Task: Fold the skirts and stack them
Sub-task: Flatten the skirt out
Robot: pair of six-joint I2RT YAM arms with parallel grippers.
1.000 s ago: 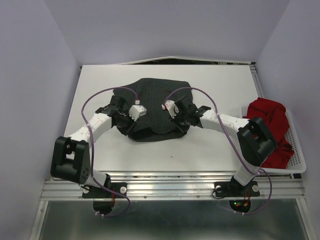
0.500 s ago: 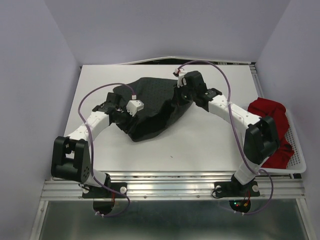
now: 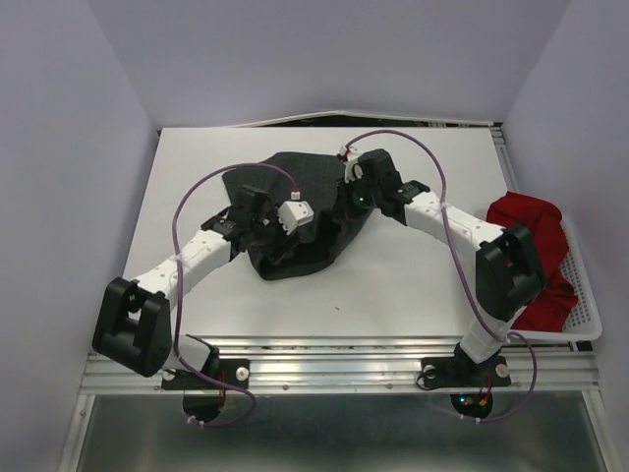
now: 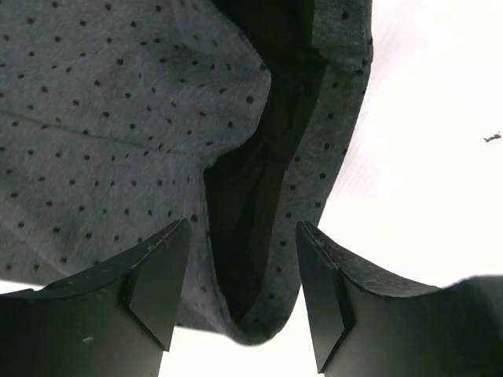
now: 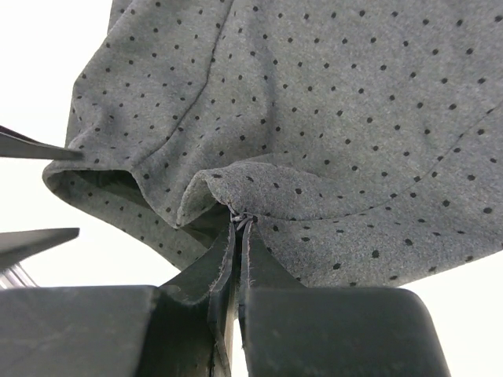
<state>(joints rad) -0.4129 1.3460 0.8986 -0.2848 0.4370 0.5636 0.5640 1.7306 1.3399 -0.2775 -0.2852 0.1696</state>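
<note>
My right end effector (image 5: pixel 238 224) pinches a fold of the grey skirt (image 3: pixel 305 177) lying on the surface (image 3: pixel 413 285); my left end effector (image 4: pixel 244 290) stands wide over its hem, empty. The cloth seems soft and limp, so I would take it at the doubled hem.

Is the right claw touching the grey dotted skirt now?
Touching. The right wrist view shows the right claw closed on a raised fold of the grey dotted skirt.

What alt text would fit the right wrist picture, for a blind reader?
The right gripper is pinched shut on a raised fold of the grey dotted skirt. The cloth fills most of the frame, with white table at the left.
</note>
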